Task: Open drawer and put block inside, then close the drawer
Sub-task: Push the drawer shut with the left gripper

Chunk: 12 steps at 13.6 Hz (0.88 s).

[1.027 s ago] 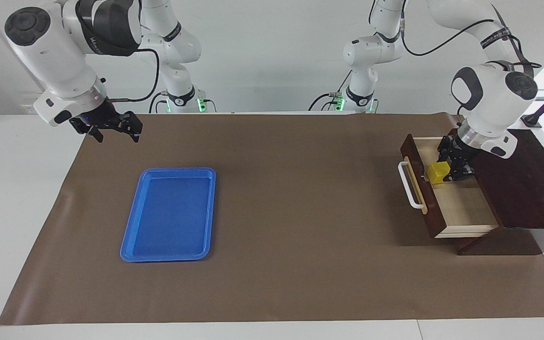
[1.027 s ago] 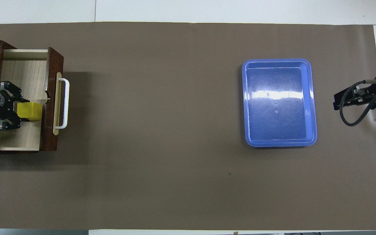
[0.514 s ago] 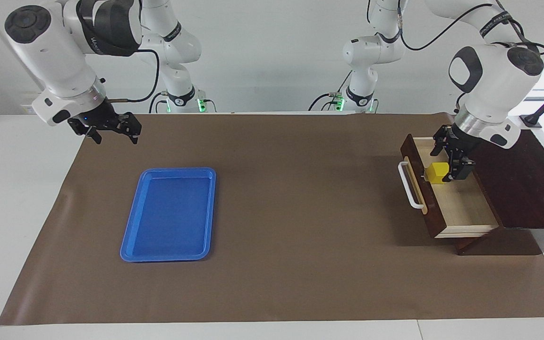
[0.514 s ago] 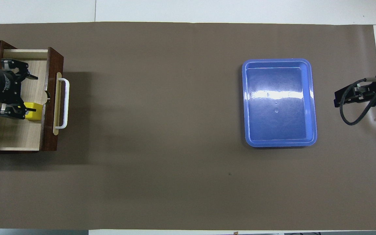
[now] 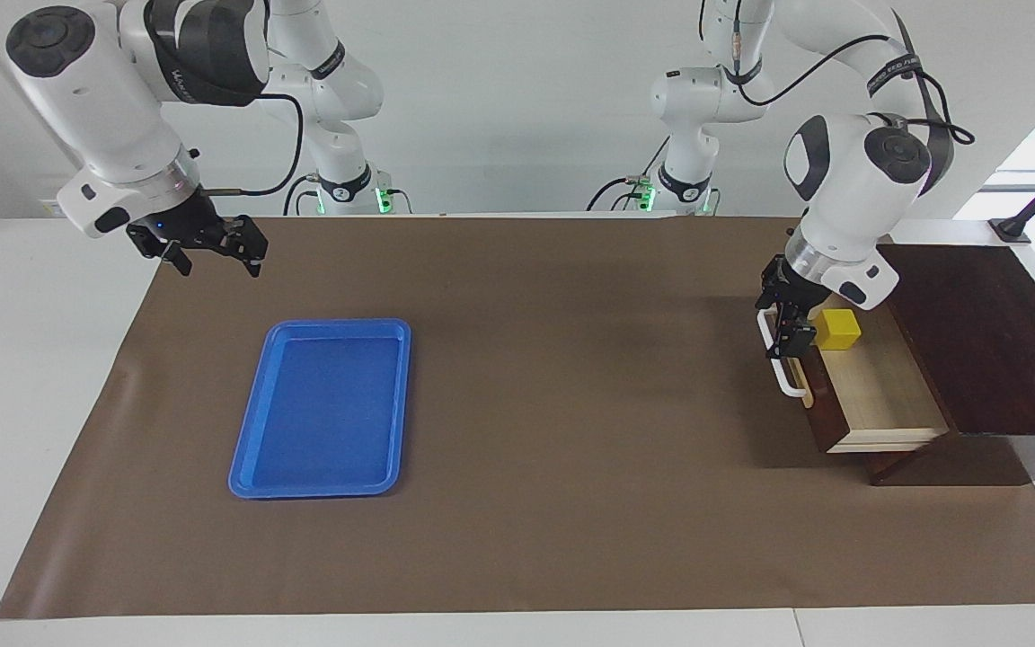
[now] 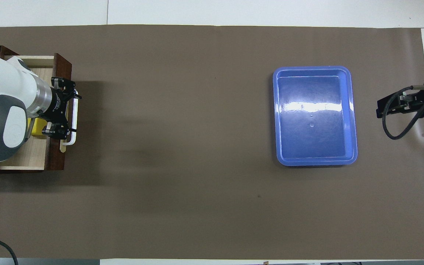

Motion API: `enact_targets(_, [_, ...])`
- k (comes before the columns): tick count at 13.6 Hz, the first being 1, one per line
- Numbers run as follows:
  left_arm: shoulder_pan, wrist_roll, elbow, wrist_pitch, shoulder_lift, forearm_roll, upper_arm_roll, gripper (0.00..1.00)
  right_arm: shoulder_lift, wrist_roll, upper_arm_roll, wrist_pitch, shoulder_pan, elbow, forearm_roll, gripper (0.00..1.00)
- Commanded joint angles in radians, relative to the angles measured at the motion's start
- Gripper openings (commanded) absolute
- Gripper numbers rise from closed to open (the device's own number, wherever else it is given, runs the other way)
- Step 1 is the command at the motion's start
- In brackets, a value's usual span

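Block [image 5: 839,329] loose in open drawer [image 5: 881,391]. Left end effector [image 5: 789,316] spread over handle [image 5: 780,373]. Right end effector [image 5: 212,248] spread, waiting beside tray [image 5: 324,409].

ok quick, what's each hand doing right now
Left hand: open, empty, over the drawer's handle.
Right hand: open, empty, waiting above the table near the blue tray.

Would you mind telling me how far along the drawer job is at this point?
Done: the drawer stands open with the block resting inside. In hand: the open left gripper is at the handle. Left: pushing the drawer shut. The right gripper waits, open.
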State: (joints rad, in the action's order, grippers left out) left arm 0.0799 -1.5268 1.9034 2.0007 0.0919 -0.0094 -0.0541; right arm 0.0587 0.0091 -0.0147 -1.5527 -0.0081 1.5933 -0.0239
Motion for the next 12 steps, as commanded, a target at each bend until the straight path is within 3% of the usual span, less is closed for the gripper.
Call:
enact_targets(1, [-0.046,0.016,0.028,0.04,-0.014,0.035,0.003,1.0,-0.013,0.015,0.01,-0.009,-0.007,0.01,0.007,1.0])
enact_targets(4, [-0.055,0.016,0.0,0.032,-0.003,0.071,0.008,1.0,-0.016,0.014,0.01,-0.004,-0.006,0.013,0.007,1.0])
enact_targets(12, [-0.233,0.102,0.009,0.046,-0.004,0.095,0.007,1.0,-0.02,0.014,0.01,0.0,-0.01,0.02,0.007,1.0])
